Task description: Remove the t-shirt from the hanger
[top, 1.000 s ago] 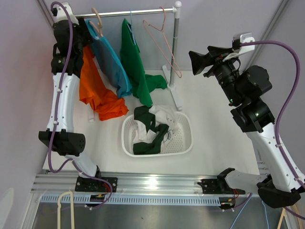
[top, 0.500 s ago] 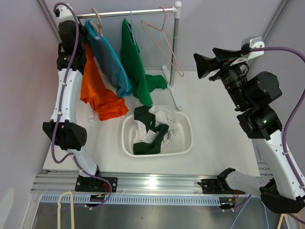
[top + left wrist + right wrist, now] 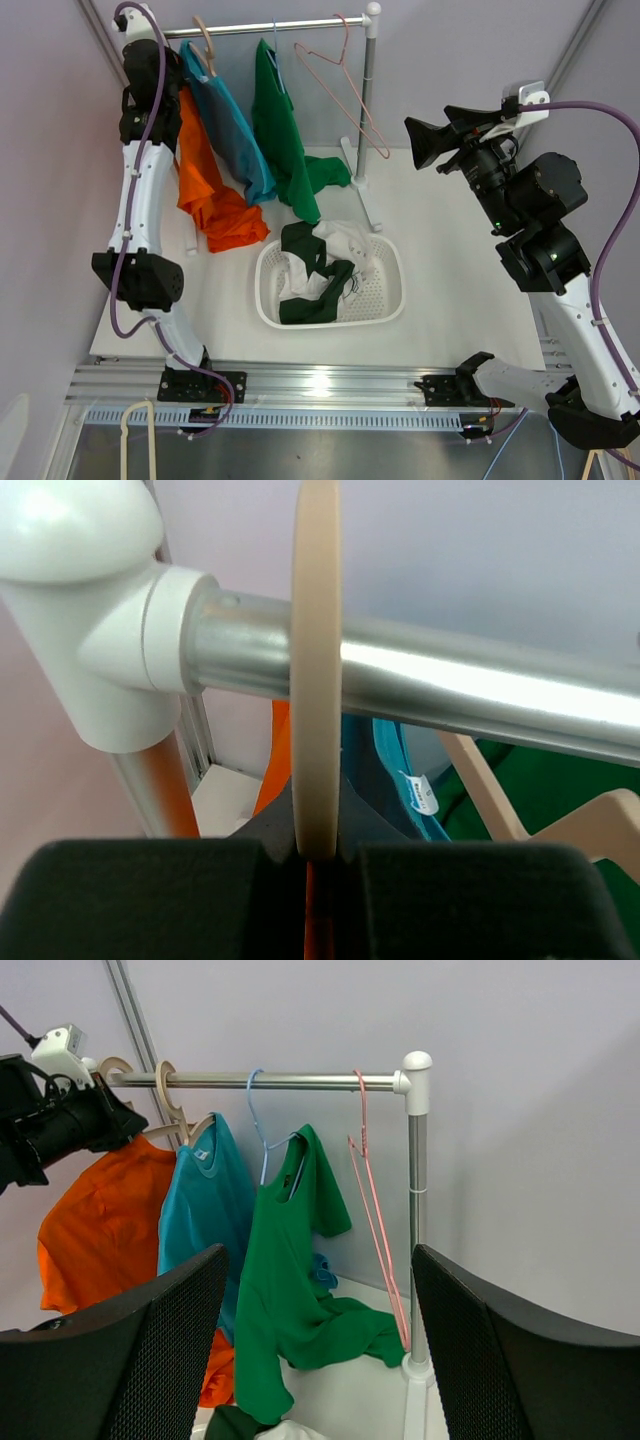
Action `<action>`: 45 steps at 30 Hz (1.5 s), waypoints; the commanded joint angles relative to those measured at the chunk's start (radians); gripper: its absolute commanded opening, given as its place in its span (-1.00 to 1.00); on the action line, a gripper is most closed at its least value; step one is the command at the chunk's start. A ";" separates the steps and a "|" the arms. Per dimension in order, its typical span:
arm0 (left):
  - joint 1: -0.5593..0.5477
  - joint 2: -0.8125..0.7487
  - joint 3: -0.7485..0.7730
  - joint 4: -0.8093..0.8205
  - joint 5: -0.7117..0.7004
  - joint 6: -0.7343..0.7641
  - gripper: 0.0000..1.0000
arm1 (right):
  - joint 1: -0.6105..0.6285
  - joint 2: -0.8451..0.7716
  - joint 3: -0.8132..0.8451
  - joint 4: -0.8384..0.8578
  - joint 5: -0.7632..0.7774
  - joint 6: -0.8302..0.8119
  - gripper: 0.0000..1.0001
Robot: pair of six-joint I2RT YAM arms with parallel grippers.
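Note:
An orange t-shirt (image 3: 205,185) hangs at the left end of the metal rail (image 3: 280,26) on a cream hanger; its lower part lies bunched on the table. My left gripper (image 3: 160,55) is up at that end of the rail. In the left wrist view it (image 3: 318,855) is shut on the cream hanger hook (image 3: 316,680), which loops over the rail (image 3: 450,685). The shirt's orange cloth (image 3: 268,770) shows just below. My right gripper (image 3: 420,145) hangs open in the air to the right of the rack, facing it, its fingers (image 3: 150,1350) holding nothing.
On the same rail hang a teal t-shirt (image 3: 230,120) on a wooden hanger, a green t-shirt (image 3: 280,130) and a bare pink wire hanger (image 3: 345,85). A white basket (image 3: 395,300) with dark green and white clothes sits mid-table. The rack's post (image 3: 368,120) stands at the right.
My left gripper's jaws have closed onto the cream hanger hook at the rail's left end. The right arm shifted slightly to the right, still open.

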 commanded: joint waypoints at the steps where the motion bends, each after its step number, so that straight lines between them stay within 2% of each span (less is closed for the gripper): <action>1: 0.008 -0.059 0.082 0.061 0.031 0.007 -0.99 | 0.003 -0.013 0.000 0.002 -0.007 0.003 0.57; 5: 0.004 -0.103 0.078 0.078 0.078 0.007 -0.99 | 0.003 -0.008 0.000 0.002 -0.018 0.009 0.57; 11: -0.015 -0.164 0.058 0.061 0.057 0.025 -0.99 | 0.003 -0.002 -0.008 0.000 -0.015 0.012 0.57; 17: -0.041 -0.302 -0.146 0.141 0.059 0.041 -0.99 | 0.003 -0.005 -0.016 0.000 -0.021 0.029 0.57; 23: -0.084 -0.349 -0.162 0.048 0.002 0.021 -0.98 | 0.011 0.016 -0.016 -0.019 -0.085 0.057 0.56; 28: -0.196 -0.456 -0.235 0.023 -0.147 0.035 -0.99 | 0.095 0.059 0.001 -0.053 -0.164 0.051 0.49; 33: -0.306 -0.533 -0.274 -0.046 -0.513 -0.031 -0.99 | 0.279 0.087 0.000 -0.055 -0.210 0.014 0.49; 35: -0.351 -0.560 -0.275 -0.063 -0.561 -0.033 -0.99 | 0.310 0.101 -0.003 -0.049 -0.263 0.023 0.49; 37: -0.394 -0.562 -0.263 -0.058 -0.686 -0.004 -0.99 | 0.368 0.111 -0.031 -0.006 -0.314 0.046 0.49; 38: -0.406 -0.560 -0.251 -0.060 -0.687 0.004 -0.99 | 0.368 0.111 -0.031 -0.006 -0.332 0.052 0.49; 39: -0.432 -0.556 -0.251 -0.052 -0.764 0.016 -0.99 | 0.406 0.111 -0.055 0.034 -0.343 0.057 0.49; 42: -0.473 -0.536 -0.245 0.020 -0.867 0.099 -0.99 | 0.488 0.124 -0.082 0.095 -0.372 0.058 0.48; 45: -0.499 -0.527 -0.254 0.014 -0.914 0.116 -0.99 | 0.543 0.166 -0.074 0.117 -0.363 0.037 0.49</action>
